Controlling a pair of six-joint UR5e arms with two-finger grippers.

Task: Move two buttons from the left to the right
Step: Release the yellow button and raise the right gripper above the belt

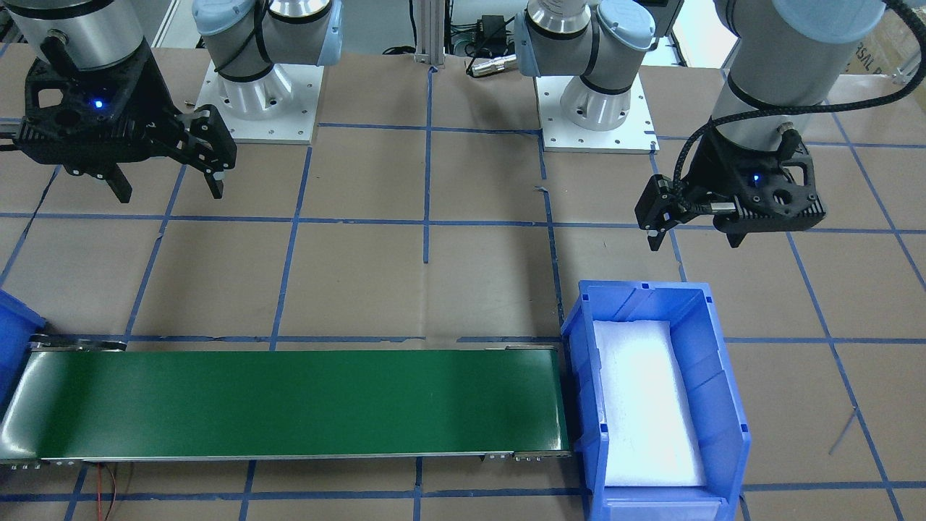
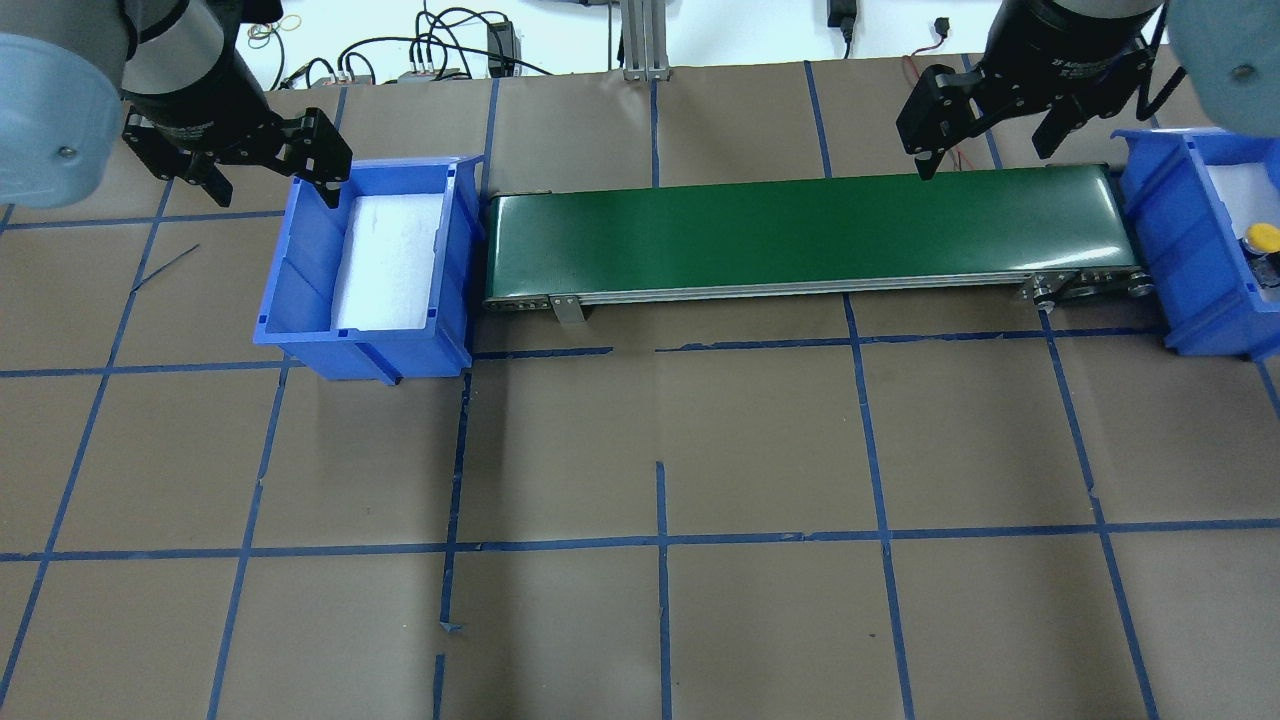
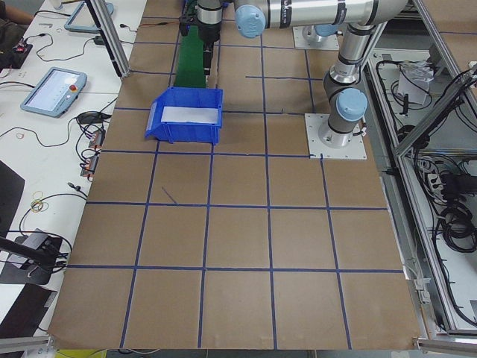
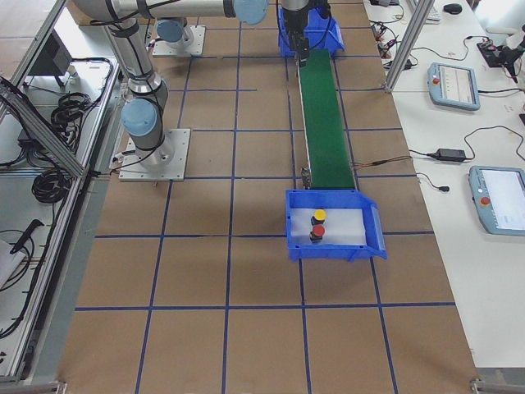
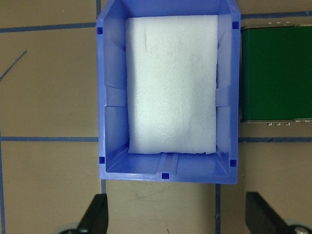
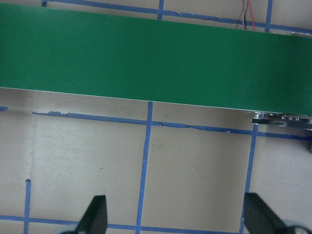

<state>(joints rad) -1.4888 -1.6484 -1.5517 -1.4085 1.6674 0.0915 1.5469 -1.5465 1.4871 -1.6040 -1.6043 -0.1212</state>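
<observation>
The two buttons, one yellow-capped (image 4: 318, 216) and one red-capped (image 4: 317, 232), stand side by side on white foam in the blue bin (image 4: 332, 250) at the belt's right end. The overhead view shows only the yellow button (image 2: 1262, 238) at its right edge. My left gripper (image 2: 272, 185) (image 1: 694, 239) (image 5: 178, 217) hangs open and empty over the far edge of the left blue bin (image 2: 300, 300) (image 5: 112, 97), which holds only a white foam pad. My right gripper (image 2: 985, 155) (image 1: 170, 189) (image 6: 176, 217) hangs open and empty just behind the belt's right part.
A green conveyor belt (image 2: 800, 230) (image 1: 289, 405) runs between the two bins with nothing on it. Both arm bases (image 1: 260, 101) stand on white plates at the table's back. Blue tape lines grid the brown tabletop. Teach pendants (image 4: 455, 86) lie on the side bench.
</observation>
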